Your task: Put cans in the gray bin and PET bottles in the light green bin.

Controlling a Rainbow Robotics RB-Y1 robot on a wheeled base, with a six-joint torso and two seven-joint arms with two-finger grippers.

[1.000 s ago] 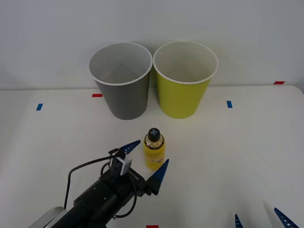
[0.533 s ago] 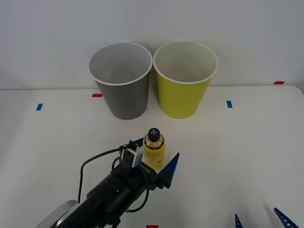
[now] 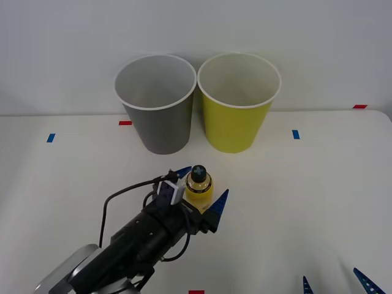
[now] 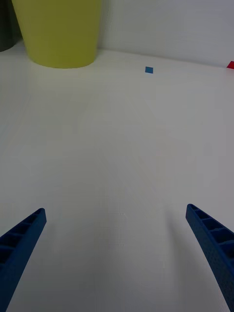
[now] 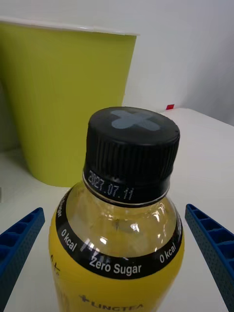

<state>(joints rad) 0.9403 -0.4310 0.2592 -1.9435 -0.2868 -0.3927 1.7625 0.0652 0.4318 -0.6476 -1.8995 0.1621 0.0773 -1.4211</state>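
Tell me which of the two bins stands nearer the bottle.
The light green bin: the bottle, between the open left pincer fingers, stands closer to it than to the gray bin.

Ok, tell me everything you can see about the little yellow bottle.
The little yellow bottle is clear plastic holding yellow liquid, with a ribbed black screw cap marked with a gray cross, a black band reading "Zero Sugar" and a yellow label. It stands upright on the white table, before the two bins, between the open blue fingers of the left hand.
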